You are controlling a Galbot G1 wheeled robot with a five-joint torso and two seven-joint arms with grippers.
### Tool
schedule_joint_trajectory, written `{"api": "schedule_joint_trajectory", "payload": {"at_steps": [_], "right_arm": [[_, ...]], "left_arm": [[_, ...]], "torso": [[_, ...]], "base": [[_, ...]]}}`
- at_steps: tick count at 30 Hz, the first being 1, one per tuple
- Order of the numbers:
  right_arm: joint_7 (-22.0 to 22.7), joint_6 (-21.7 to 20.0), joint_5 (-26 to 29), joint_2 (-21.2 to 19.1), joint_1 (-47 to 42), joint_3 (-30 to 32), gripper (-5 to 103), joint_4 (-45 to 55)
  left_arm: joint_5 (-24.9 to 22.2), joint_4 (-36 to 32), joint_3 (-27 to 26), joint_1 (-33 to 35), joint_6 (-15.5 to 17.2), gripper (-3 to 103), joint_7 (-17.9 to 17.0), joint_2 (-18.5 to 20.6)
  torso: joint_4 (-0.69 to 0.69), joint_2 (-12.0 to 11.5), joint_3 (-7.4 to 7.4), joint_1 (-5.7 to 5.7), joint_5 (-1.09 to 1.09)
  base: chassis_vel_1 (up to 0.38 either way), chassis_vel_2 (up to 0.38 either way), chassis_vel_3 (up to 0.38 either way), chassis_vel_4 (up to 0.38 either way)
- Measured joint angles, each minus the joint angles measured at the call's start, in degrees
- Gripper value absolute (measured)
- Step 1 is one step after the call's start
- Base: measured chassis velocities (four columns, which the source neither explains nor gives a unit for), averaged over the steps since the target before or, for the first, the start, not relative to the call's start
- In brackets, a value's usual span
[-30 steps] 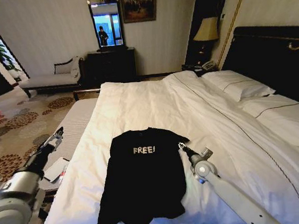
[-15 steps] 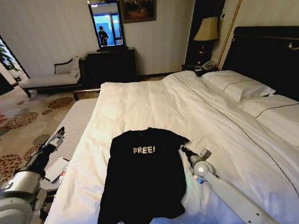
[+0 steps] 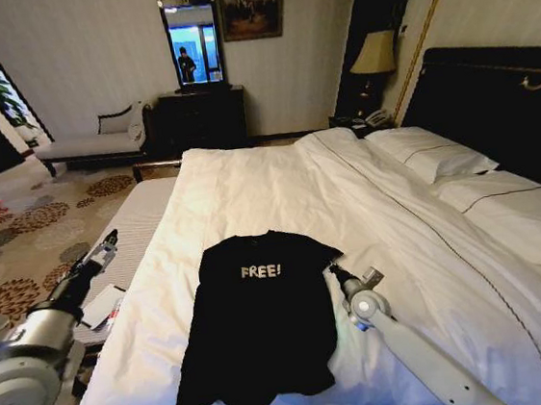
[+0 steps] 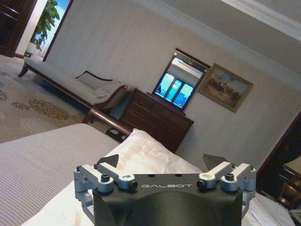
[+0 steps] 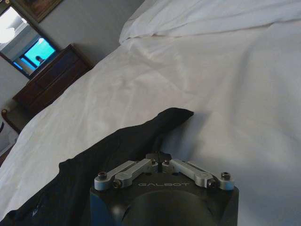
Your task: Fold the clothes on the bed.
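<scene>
T-shirt (image 3: 256,325) is laid flat, chest up, on the near part of the bed (image 3: 279,187); white lettering faces the head camera. Long axis runs collar-far to hem-near, roughly along the robot's line of sight, hem close to the near bed edge.

Right gripper (image 3: 334,270) is placed on the sheet just beside the shirt's right sleeve, at the sleeve/shoulder edge. In the right wrist view the right gripper (image 5: 161,156) is seen with fingers drawn together at the black fabric edge; whether cloth is actually pinched cannot be told. The sleeve tip is seen just ahead of it.

Left gripper (image 3: 108,241) is held off the bed's left side, over the striped bench, well apart from the shirt. In the left wrist view the left gripper (image 4: 162,162) is shown with fingers spread apart, nothing held.

Right arm is clearly the nearer one; the shirt lies to its left.

Versus the earlier frames: right gripper has been closed at the sleeve edge. Shirt and left arm are essentially unchanged. No fold is made yet.
</scene>
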Motion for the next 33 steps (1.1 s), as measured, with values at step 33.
{"api": "schedule_joint_trajectory", "payload": {"at_steps": [33], "right_arm": [[10.77,3.25,-8.90,1.95,-7.51,1.12,20,8.72]], "left_arm": [[0.57,0.00,0.35,0.01,-0.06,100,0.00,0.05]], "torso": [[-0.01,0.00,0.00,0.00,0.00]], "base": [[0.000,0.000,0.000,0.000]]}}
